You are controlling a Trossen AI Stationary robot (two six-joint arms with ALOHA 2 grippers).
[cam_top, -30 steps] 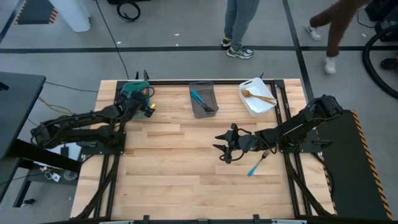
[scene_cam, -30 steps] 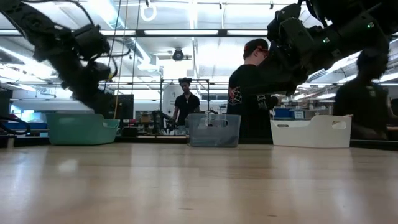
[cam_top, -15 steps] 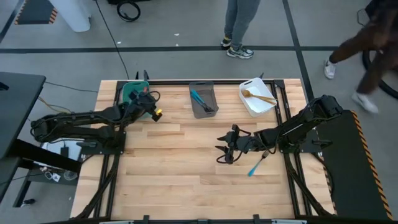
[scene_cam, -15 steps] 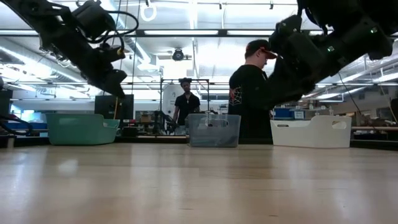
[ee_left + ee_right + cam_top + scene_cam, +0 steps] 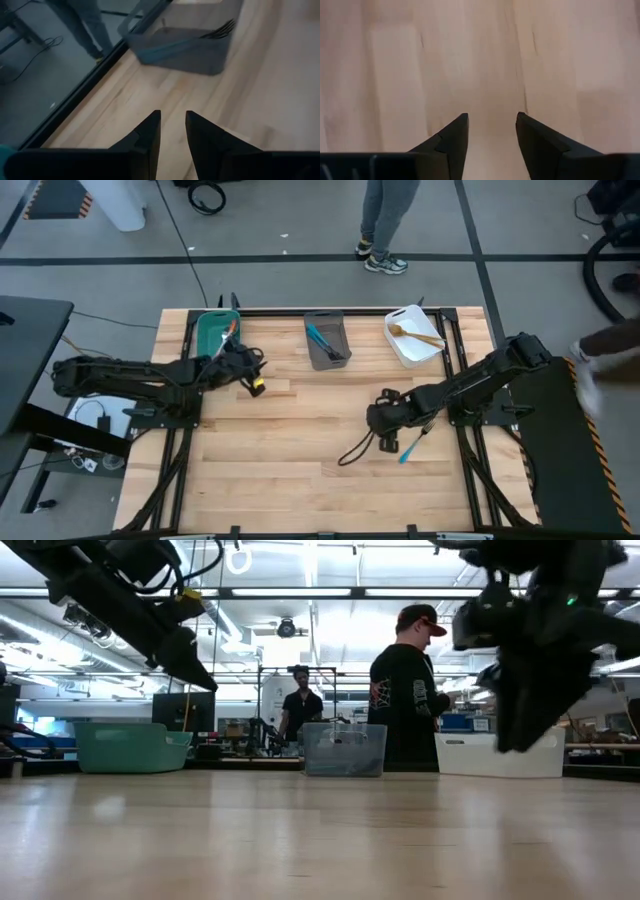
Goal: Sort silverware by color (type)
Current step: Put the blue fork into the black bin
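Looking straight down, I see what the other cameras miss: a slim fork with a bright blue handle [image 5: 411, 447] lying flat on the pale butcher-block wooden table [image 5: 300, 470], just right of my right pincer [image 5: 385, 442] and apart from it. Silvery tines point toward the far right; the blue handle runs to the near left. My right wrist camera sees only bare wood between the two dark fingers [image 5: 451, 137], which stand parted with nothing between them.

My left pincer [image 5: 257, 387] hangs over the table's far left part, just near of the teal rectangular plastic bin [image 5: 213, 332]. One orange-handled fork [image 5: 228, 332] rests in that bin. My left wrist camera shows its fingers [image 5: 149, 131] a narrow gap apart, empty, with the grey rectangular bin [image 5: 180, 45] ahead and dark fork tines [image 5: 220, 30] poking above its rim.

From above, the grey bin [image 5: 327, 340] sits far centre holding blue-handled forks [image 5: 320, 340]. The white rectangular bin [image 5: 413, 335] sits far right with golden-tan cutlery [image 5: 418, 334].

The table-level camera shows all three bins in a row at the far edge, but no fork on the tabletop. It shows a person in a black shirt and cap [image 5: 408, 690] behind the table, and another person [image 5: 299, 705] farther back.
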